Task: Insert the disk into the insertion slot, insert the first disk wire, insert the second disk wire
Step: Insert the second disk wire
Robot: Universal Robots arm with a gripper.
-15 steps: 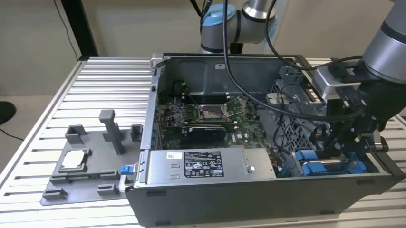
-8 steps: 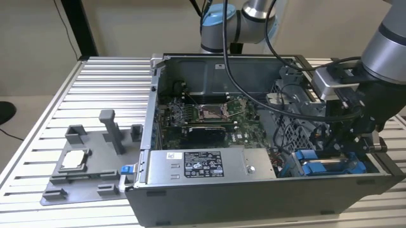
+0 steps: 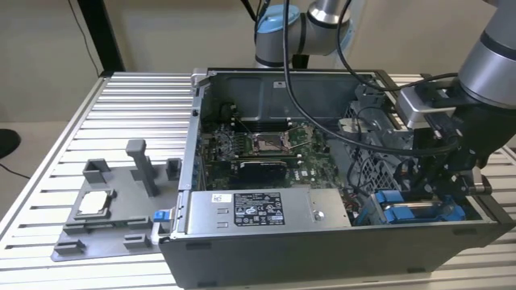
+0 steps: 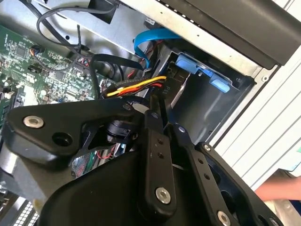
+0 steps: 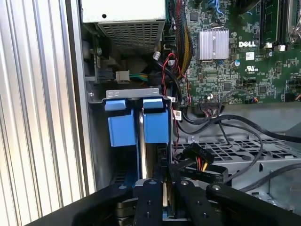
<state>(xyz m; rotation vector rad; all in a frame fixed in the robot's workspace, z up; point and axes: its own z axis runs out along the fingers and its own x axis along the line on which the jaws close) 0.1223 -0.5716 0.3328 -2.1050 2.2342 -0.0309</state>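
Disk sits in its slot — just beyond the fingers.

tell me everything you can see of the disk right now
The disk stands on edge in the drive bay at the computer case's front corner, already down in its slot. Its bright blue plastic frame shows as tabs at the top, with a thin silvery metal edge running down between them in the first wrist view. The exterior view shows the blue frame low in the case. The claw is right at the disk's edge, beside a black wire connector.

Cables and drive cage crowd the tool.
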